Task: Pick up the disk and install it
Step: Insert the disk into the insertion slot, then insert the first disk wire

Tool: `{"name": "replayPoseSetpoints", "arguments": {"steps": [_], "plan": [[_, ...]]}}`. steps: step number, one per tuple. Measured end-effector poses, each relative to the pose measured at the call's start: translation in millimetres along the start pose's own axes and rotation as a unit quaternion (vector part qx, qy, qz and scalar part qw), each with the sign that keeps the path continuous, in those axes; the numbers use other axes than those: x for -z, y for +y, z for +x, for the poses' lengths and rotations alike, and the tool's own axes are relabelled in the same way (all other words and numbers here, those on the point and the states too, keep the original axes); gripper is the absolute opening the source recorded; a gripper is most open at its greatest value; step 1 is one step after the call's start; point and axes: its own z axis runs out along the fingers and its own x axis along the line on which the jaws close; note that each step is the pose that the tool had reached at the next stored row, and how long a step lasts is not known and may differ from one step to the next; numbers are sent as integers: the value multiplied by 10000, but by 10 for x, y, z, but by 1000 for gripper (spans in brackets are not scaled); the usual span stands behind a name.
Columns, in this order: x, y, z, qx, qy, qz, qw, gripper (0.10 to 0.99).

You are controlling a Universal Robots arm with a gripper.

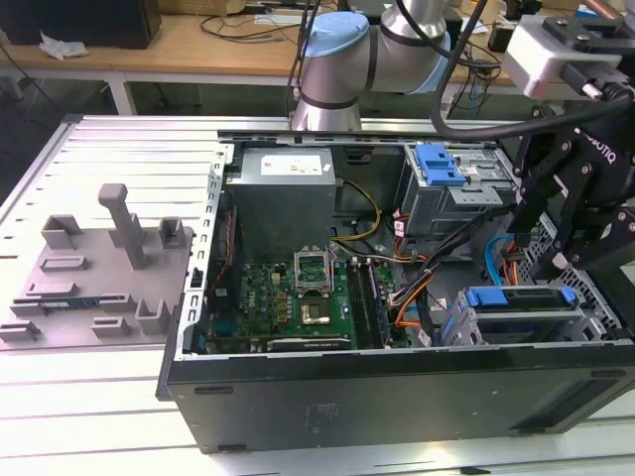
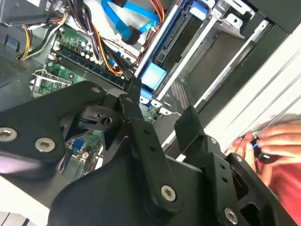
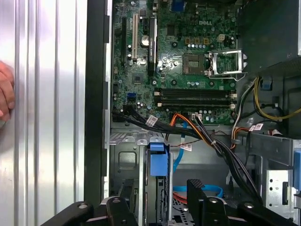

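Where the case [image 1: 397, 402] holds the motherboard [image 1: 298, 297] toward the exterior view's left, the disk [image 1: 518, 297] sits in its bay [image 1: 603, 305] at the right, long axis left-right, directly beneath the open, empty claw [image 1: 558, 260], whose fingers [image 3: 196, 190] hang well above it.

One open computer case [image 1: 397, 397] stands on the bench, holding one motherboard [image 1: 298, 297], one grey power supply [image 1: 288, 193] and two blue-framed drive carriers: the disk [image 1: 521, 297] by the case's near edge and a second carrier [image 1: 442, 164] by its far edge. One grey fixture plate [image 1: 89, 268] lies beside the case. There is one robot arm [image 1: 337, 59] with one gripper [image 2: 161, 101] of two fingers [image 2: 188, 122], and one person's two hands.
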Motion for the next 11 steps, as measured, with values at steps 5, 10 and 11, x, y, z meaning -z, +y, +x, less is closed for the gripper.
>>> {"name": "replayPoseSetpoints", "arguments": {"steps": [5,10,11], "plan": [[-1,0,0,10,0,0,10000,561],[0,0,0,19,0,0,10000,561],[0,0,0,21,0,0,10000,561]]}}
